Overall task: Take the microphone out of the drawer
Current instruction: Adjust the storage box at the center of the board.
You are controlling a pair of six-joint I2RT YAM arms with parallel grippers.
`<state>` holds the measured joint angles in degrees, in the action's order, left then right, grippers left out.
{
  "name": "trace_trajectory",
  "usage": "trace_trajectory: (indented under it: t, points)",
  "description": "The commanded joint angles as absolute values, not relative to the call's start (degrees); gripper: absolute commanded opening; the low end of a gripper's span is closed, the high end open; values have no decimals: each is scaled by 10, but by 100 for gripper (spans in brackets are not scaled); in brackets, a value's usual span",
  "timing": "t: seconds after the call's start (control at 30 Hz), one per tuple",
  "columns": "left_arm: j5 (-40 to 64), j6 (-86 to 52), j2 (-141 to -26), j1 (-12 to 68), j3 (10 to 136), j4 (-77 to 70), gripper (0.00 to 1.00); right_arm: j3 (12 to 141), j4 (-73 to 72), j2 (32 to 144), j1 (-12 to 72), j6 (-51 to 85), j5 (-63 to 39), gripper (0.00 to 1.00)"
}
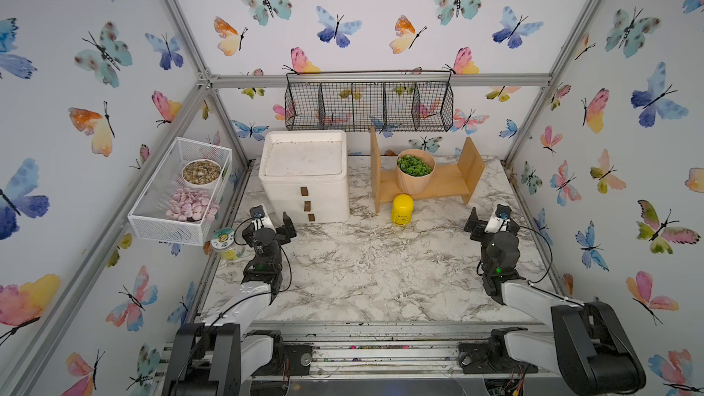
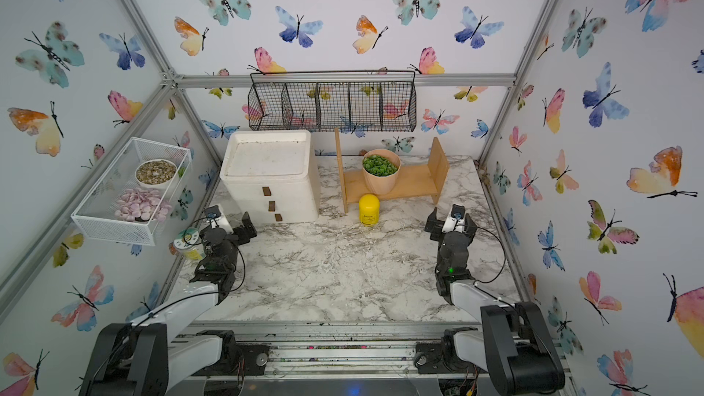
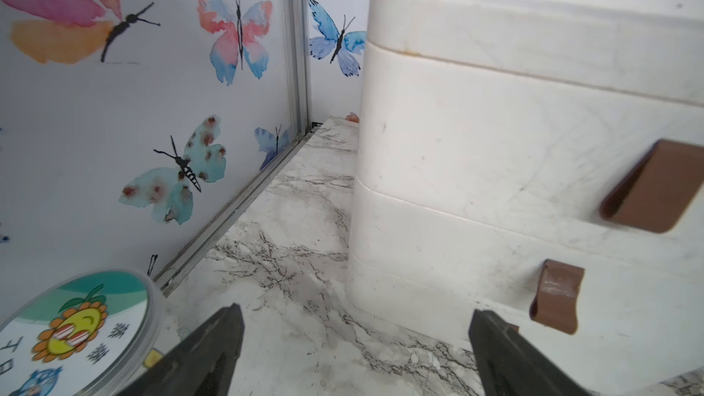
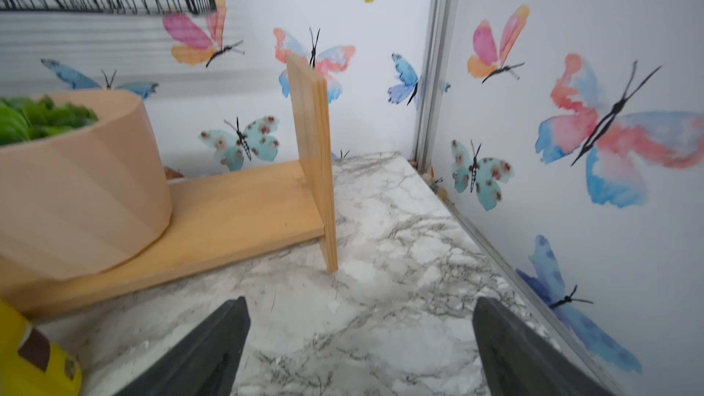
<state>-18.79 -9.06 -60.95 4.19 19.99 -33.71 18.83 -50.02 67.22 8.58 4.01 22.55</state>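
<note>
1. At the near left of the marble table (image 1: 362, 260), the left gripper (image 3: 354, 321) has its jaws spread wide with nothing between them. It is just in front of the near left corner of the white drawer unit (image 3: 495, 169).
2. Over at the near right, the right gripper (image 4: 360, 318) is equally wide and empty above bare tabletop, well apart from the unit.
3. A round tub (image 3: 76, 329) with a sunflower lid sits just beside the left gripper. Beyond the right gripper stand a wooden shelf (image 4: 228, 215), a potted plant (image 4: 76, 184) on it, and a yellow jar (image 4: 23, 360).
4. All three drawers look shut, and neither gripper touches the brown handles (image 1: 307, 206) down the front.
5. No view shows the microphone. It is presumably inside a closed drawer, but which one cannot be told.
6. By this evidence nothing is done yet. A drawer has to be pulled open, the microphone found and gripped, then lifted out.
</note>
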Motion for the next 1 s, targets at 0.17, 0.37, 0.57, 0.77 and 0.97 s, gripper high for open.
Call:
trace_trajectory:
  t: [0.17, 0.37, 0.57, 0.77, 0.97]
  points:
    - [-217, -180, -418, 51, 286, -1, 98, 312, -183, 551, 83, 222, 245, 98]
    - [-156, -178, -449, 51, 427, 112, 98, 418, -40, 565, 83, 297, -35, 98]
    - [-85, -184, -560, 50, 582, 144, 98, 402, -12, 581, 108, 373, -74, 98]
    - [-65, -156, -706, 51, 765, 187, 98, 412, 8, 590, 139, 383, -91, 98]
    - [-77, -135, -823, 49, 899, 236, 99, 452, 15, 612, 174, 378, -133, 98]
